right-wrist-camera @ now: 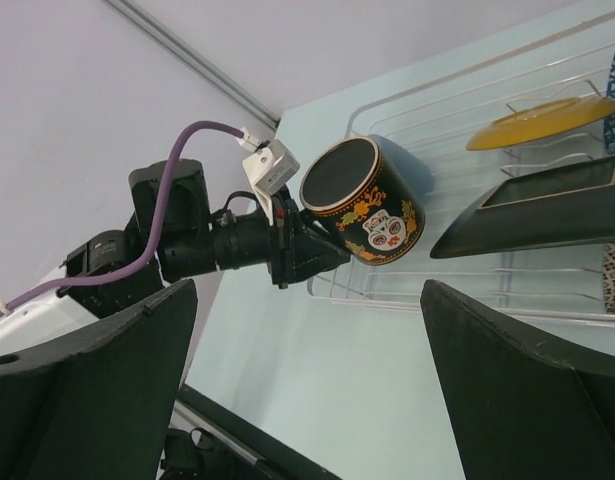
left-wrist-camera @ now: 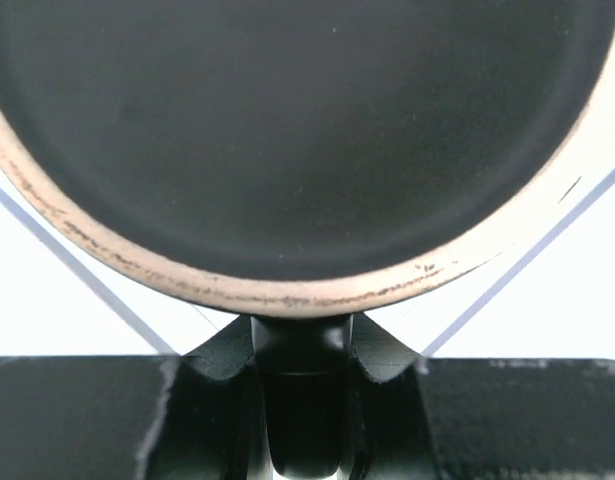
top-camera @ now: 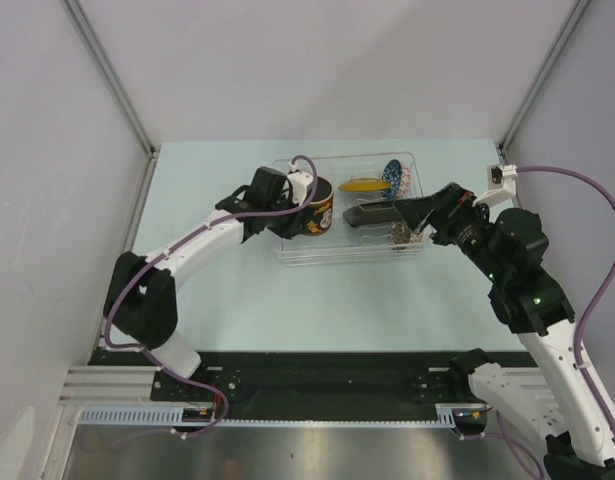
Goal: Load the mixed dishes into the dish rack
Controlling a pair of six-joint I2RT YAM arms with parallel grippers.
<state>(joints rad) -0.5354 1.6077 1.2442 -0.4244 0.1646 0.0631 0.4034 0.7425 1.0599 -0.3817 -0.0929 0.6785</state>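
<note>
- Top external: left arm stretched toward the table's (top-camera: 237, 290) far edge, left hand (top-camera: 304, 200) pinching tilted mug (top-camera: 321, 210) above dish rack (top-camera: 327, 250).
- Right hand (top-camera: 415, 218) spread near black plate (top-camera: 372, 213).

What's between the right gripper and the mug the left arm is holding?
The black square plate, in the dish rack, lies between the right gripper and the dark mug. The top view shows it.

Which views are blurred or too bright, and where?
Left wrist: the mug fills the frame, slightly soft, and the background is washed out white. Right wrist: own fingers are dark and blurred, the mug is sharp. Top: even light, but the clear rack is faint.
</note>
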